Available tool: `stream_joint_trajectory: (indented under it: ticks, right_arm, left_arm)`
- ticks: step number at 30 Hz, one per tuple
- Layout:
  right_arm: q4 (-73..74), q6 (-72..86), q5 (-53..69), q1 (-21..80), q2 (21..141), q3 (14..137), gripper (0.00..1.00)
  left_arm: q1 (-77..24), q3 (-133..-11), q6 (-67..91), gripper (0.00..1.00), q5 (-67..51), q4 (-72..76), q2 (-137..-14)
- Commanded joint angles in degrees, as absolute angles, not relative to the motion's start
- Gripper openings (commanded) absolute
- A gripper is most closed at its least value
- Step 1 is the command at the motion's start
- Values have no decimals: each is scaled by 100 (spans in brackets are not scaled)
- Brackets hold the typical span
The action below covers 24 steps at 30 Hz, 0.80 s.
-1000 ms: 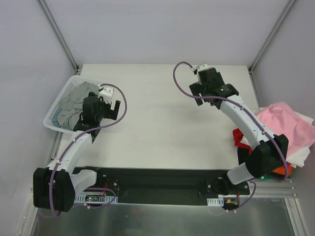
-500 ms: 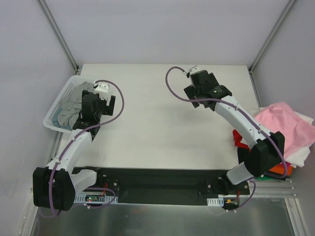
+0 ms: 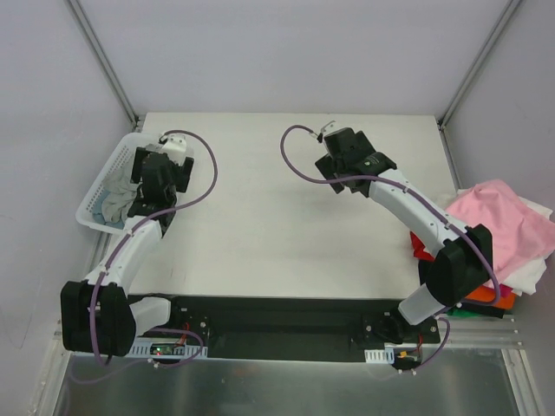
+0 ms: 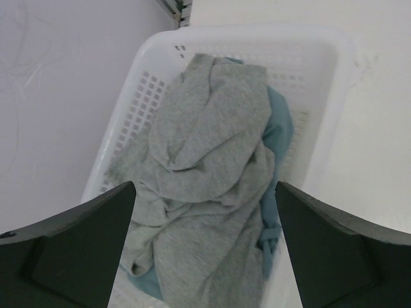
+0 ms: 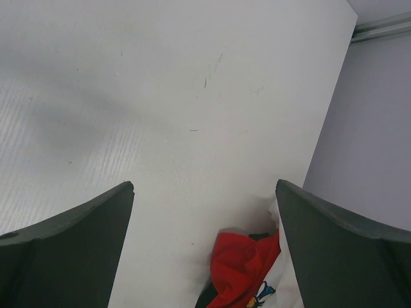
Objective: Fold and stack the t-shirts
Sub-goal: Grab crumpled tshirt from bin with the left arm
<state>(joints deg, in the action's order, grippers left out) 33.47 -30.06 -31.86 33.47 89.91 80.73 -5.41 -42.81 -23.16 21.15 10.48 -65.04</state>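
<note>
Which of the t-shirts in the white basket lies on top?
The light grey t-shirt. It lies crumpled over the blue-teal t-shirt, which shows only at the grey one's edges.

A white table (image 3: 260, 234) is being enclosed at the back and on both sides by pale lilac-grey walls (image 3: 277, 52). Its back corners are being framed by two slanting aluminium posts (image 3: 102, 56). The tabletop is being lit softly and evenly. Its near edge is being bordered by a black rail (image 3: 286, 316) and a brushed metal sheet (image 3: 286, 390).
</note>
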Motion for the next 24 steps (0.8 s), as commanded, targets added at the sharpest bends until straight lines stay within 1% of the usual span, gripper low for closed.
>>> stream_joint_trajectory:
  ticks: [1, 3, 4, 6, 8, 10, 11, 13, 17, 20, 24]
  right_arm:
    - [3252, -3041, -3191, 3357, 8710, 8147, 97]
    - [3261, -3050, -3208, 3366, 8736, 8156, 97]
    - [3269, -3050, -3217, 3358, 8771, 8156, 97]
    - [3304, -3024, -3182, 3357, 8771, 8182, 97]
    - [3331, -3006, -3112, 3357, 8763, 8191, 97]
    - [3349, -2997, -3059, 3358, 8754, 8191, 96]
    - [3357, -2997, -3041, 3357, 8754, 8191, 97]
    - [3366, -2997, -3032, 3358, 8771, 8191, 97]
    - [3384, -3006, -2953, 3366, 8815, 8200, 97]
    - [3401, -3006, -2883, 3357, 8815, 8200, 97]
    - [3436, -2997, -2821, 3366, 8789, 8218, 97]
  left_arm:
    - [-124, -4982, -2795, 86, 1971, 1292, -7379]
    - [191, -5517, -2734, 84, 1794, 1039, -7776]
    - [315, -5720, -2620, 84, 1506, 933, -8161]
    - [613, -6291, -2445, 83, 1232, 590, -8515]
    - [703, -6834, -2373, 82, 845, 100, -8990]
    - [738, -7179, -2382, 75, 660, -122, -9386]
    - [738, -7276, -2356, 74, 529, -271, -9491]
    - [799, -7548, -2224, 74, 344, -430, -9755]
    - [905, -8015, -1995, 74, -516, -1009, -10116]
    - [932, -8279, -1872, 75, -633, -1248, -10371]
    - [993, -8516, -1837, 74, -510, -1301, -10669]
